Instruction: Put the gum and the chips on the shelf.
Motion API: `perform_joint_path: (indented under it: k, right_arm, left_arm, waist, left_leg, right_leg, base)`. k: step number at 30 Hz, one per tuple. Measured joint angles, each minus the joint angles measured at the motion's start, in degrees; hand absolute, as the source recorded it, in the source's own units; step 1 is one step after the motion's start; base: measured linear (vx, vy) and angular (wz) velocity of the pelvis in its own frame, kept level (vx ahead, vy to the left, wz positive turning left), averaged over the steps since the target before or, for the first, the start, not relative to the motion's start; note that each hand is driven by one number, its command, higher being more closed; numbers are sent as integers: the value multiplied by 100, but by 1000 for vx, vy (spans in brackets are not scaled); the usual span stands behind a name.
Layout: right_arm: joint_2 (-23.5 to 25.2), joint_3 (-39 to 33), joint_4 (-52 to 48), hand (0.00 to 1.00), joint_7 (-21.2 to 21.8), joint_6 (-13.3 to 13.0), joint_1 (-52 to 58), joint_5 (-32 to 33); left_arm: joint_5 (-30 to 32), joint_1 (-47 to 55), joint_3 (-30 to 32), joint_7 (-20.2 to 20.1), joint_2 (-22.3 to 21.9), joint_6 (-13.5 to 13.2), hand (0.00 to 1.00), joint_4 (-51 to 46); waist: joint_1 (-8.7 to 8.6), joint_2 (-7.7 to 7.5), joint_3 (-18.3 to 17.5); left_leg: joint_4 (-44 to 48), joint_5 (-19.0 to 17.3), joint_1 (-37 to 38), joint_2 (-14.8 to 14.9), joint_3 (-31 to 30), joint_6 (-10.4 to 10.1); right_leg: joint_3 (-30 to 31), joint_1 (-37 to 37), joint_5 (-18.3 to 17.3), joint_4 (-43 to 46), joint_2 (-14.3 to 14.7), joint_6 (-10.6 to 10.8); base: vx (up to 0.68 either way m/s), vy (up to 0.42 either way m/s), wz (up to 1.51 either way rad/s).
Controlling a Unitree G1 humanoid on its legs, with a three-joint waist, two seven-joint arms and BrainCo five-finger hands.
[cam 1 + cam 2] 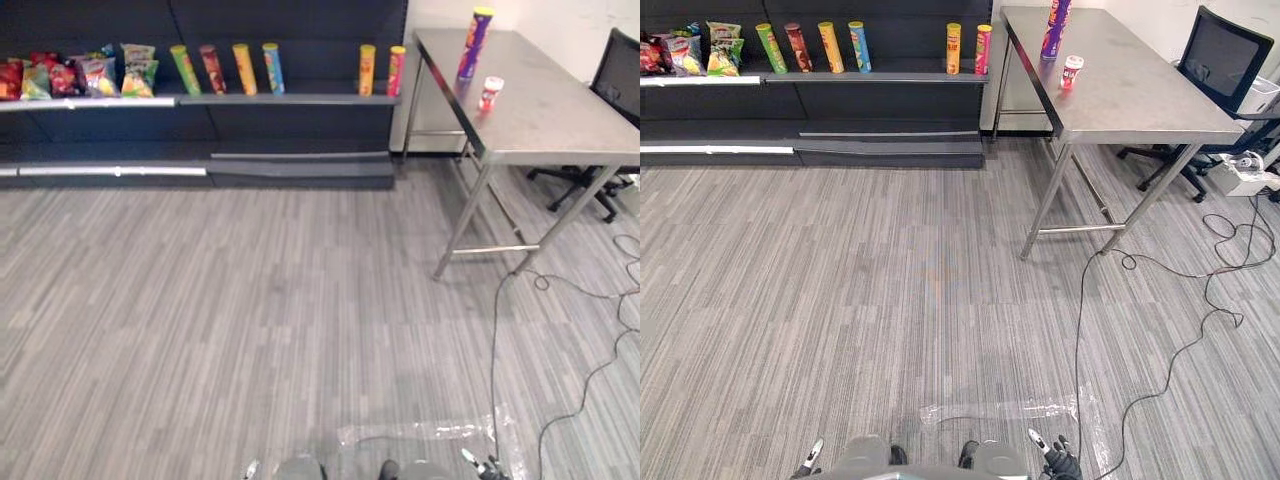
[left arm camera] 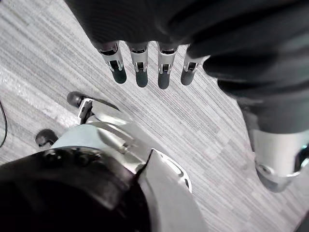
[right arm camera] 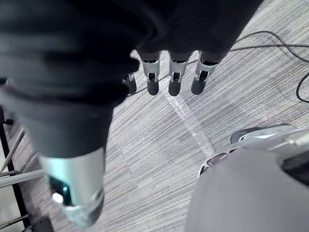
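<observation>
- We see a floor (image 1: 250, 300) of grey, finely streaked in lighter and darker strips.
- The shelf (image 1: 300, 99) is near black, with a pale grey front edge.
- On it we note a green tube (image 1: 185, 70), a red tube (image 1: 212, 69), an orange tube (image 1: 245, 69), and bags (image 1: 138, 70) in red, green and yellow.
- The counter (image 1: 560, 120) is plain silver-grey.
- The chips tube (image 1: 474, 44) is purple with a yellow lid; the gum tub (image 1: 490, 93) is red and white.
- The chair (image 1: 1220, 55) is black.
- The left hand (image 2: 164, 72) and the right hand (image 3: 175, 79) have silver fingers with dark tips.
</observation>
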Motion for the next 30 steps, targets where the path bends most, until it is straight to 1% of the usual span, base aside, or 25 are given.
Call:
perform_joint_path:
  k: [1, 2, 5, 7, 8, 9, 10, 11, 12, 13, 14, 17, 18, 19, 20, 21, 22, 23, 24, 25, 26, 27, 28, 29, 30]
  right_arm:
    - [-46, 0, -3, 0, -10, 25, -47, -2]
    - [-105, -22, -3, 0, -8, 34, -67, -6]
    - [-149, -196, -10, 0, 0, 100, -130, -59]
    - [-150, -229, -7, 0, 68, 141, -96, -215]
    - [-165, -238, -5, 0, 89, 141, -80, -217]
    - [-193, -241, -5, 0, 119, 141, -46, -219]
    - [-221, -248, -6, 0, 126, 133, 5, -222]
    - [-212, -250, -2, 0, 121, 134, 8, -225]
    - [-185, -269, 24, 0, 124, 134, 20, -228]
    - [-122, -304, 52, 0, 178, 137, -8, -301]
    - [-40, -335, 25, 0, 230, 128, -70, -433]
    - [18, -457, 27, 0, 202, 117, -124, -630]
    - [18, -469, 26, 0, 193, 118, -126, -669]
    - [39, -472, 24, 0, 168, 121, -120, -670]
    - [41, -471, 7, 0, 102, 121, -98, -677]
    - [38, -474, -10, 0, 74, 121, -75, -683]
    - [38, -474, -23, 0, 55, 123, -50, -714]
    - [32, -477, -63, 0, 20, 122, 34, -774]
    - [31, -477, -79, 0, -5, 121, 58, -777]
    - [42, -498, -131, 0, -25, 118, 77, -774]
    - [47, -462, -174, 0, -34, 97, 76, -765]
    - [46, -455, -173, 0, -33, 87, 71, -759]
    - [41, -412, -172, 0, -33, 19, 59, -742]
    - [40, -404, -176, 0, -28, -30, 58, -704]
    - [39, -402, -188, 0, -26, -112, 54, -641]
  left_arm:
    - [-27, 45, 60, -53, -32, -16, 0, -29]
    - [-5, 63, 104, -147, -104, -57, 0, -45]
    - [103, 107, 139, -302, -155, -138, 0, -76]
    - [101, 110, 137, -414, -154, -138, 0, -78]
    - [98, 116, 135, -432, -165, -135, 0, -77]
    - [96, 163, 130, -472, -212, -133, 0, -78]
    - [92, 220, 135, -522, -279, -133, 0, -75]
    - [79, 252, 154, -552, -295, -132, 0, -64]
    - [84, 288, 155, -585, -268, -137, 0, -71]
    - [94, 310, 154, -588, -182, -171, 0, -83]
    - [106, 254, 153, -556, -93, -179, 0, -84]
    - [271, 163, 196, -484, -64, -154, 0, -81]
    - [272, 162, 212, -498, -61, -138, 0, -80]
    - [303, 178, 244, -512, -49, -132, 0, -55]
    - [327, 198, 251, -509, -37, -134, 0, -32]
    - [346, 208, 250, -516, -23, -131, 0, -14]
    - [480, 230, 234, -521, 6, -123, 0, -15]
    - [679, 232, 215, -529, 29, -127, 0, -25]
    - [760, 231, 211, -530, 40, -122, 0, -28]
    - [830, 225, 199, -527, 62, -119, 0, -53]
    - [957, 223, 194, -493, 88, -82, 0, -81]
    - [992, 218, 188, -448, 92, -49, 0, -85]
    - [992, 216, 171, -353, 87, -5, 0, -88]
    - [987, 216, 166, -328, 81, 14, 0, -85]
    - [979, 213, 126, -291, 71, 65, 0, -81]
  waist:
    - [29, 24, 33]
    - [72, 108, 84]
    - [116, 169, 126]
    - [117, 193, 164]
    - [116, 218, 178]
    - [115, 289, 187]
    - [101, 366, 186]
    - [108, 348, 194]
    - [148, 374, 181]
    - [142, 173, 145]
    - [131, 58, 138]
    - [145, -16, 113]
    - [156, -29, 103]
    - [149, -64, 34]
    - [156, -94, -51]
    - [149, -111, -101]
    - [124, -122, -133]
    - [125, -121, -192]
    - [112, -104, -207]
    - [104, -90, -206]
    - [91, -100, -206]
    - [82, -95, -206]
    - [69, -68, -198]
    - [52, -42, -199]
    - [29, 8, -189]
  left_leg:
    - [148, -154, -116, 20, -30, 46]
    - [30, -262, -177, 34, -30, 30]
    - [-653, -218, -263, 2, -47, -18]
    - [-1610, 158, -390, -16, -200, -98]
    - [-1905, 312, -398, -1, -262, -166]
    - [-2439, 563, -372, 54, -405, -239]
    - [-2690, 656, -342, 157, -510, -259]
    - [-2566, 937, -317, 159, -484, -221]
    - [-2406, 1100, -261, 36, -441, -99]
    - [-2084, 893, -325, -102, -354, 159]
    - [-1746, 597, -471, -237, -324, 235]
    - [-1178, 45, -589, -427, -234, 373]
    - [-1139, -45, -551, -468, -196, 405]
    - [-1167, -168, -453, -577, -147, 467]
    - [-1315, -227, -310, -689, -66, 524]
    - [-1423, -243, -220, -746, -42, 557]
    - [-1568, -260, -78, -843, -45, 601]
    - [-1843, -317, 254, -998, -69, 699]
    - [-1941, -350, 368, -1030, -107, 756]
    - [-2089, -382, 587, -1066, -168, 915]
    - [-2217, -348, 813, -1062, -211, 935]
    - [-2301, -348, 942, -1047, -234, 937]
    - [-2475, -346, 1181, -990, -323, 935]
    - [-2557, -346, 1282, -936, -349, 933]
    - [-2699, -344, 1467, -812, -377, 919]
  right_leg:
    - [83, 36, -35, 21, -24, -7]
    - [225, 87, -50, 35, -46, -1]
    - [459, 158, -101, 49, -199, 72]
    - [546, 324, -205, 42, -398, 221]
    - [579, 384, -246, 38, -421, 277]
    - [630, 496, -345, 38, -458, 423]
    - [692, 651, -460, 43, -470, 592]
    - [741, 749, -530, 43, -528, 684]
    - [809, 879, -587, 0, -660, 733]
    - [850, 1005, -578, -120, -805, 717]
    - [914, 1008, -479, -165, -952, 751]
    - [1009, 1021, -183, -37, -1189, 980]
    - [1023, 1004, -128, 64, -1251, 1059]
    - [1117, 849, -6, 451, -1368, 1082]
    - [1271, 464, 192, 1182, -1503, 1066]
    - [1319, 231, 375, 1592, -1590, 1038]
    - [1305, -1, 707, 2095, -1695, 965]
    - [1300, -348, 1538, 2847, -1868, 809]
    - [1300, -463, 1746, 3144, -1899, 808]
    - [1203, -775, 1429, 3813, -1870, 770]
    - [922, -1015, 881, 4245, -1803, 679]
    - [735, -1105, 639, 4305, -1734, 635]
    - [367, -1270, 239, 4155, -1517, 555]
    - [221, -1349, 106, 3951, -1373, 499]
    - [-12, -1532, -20, 3402, -1084, 406]
  base:
    - [89, 52, -34]
    - [110, 79, -47]
    - [150, 136, -44]
    - [266, 228, -16]
    - [287, 284, -17]
    - [322, 350, -28]
    - [433, 473, -29]
    - [417, 428, -31]
    - [440, 371, -27]
    - [411, 306, -21]
    - [442, 344, -5]
    - [336, 303, 1]
    - [301, 262, -11]
    - [307, 216, -12]
    - [307, 200, -11]
    - [309, 177, -1]
    - [323, 167, 13]
    - [327, 163, 18]
    - [396, 178, 17]
    - [322, 104, 19]
    - [354, 85, 21]
    - [381, 41, 20]
    - [328, 2, 16]
    - [363, -30, 20]
    - [343, -66, 22]
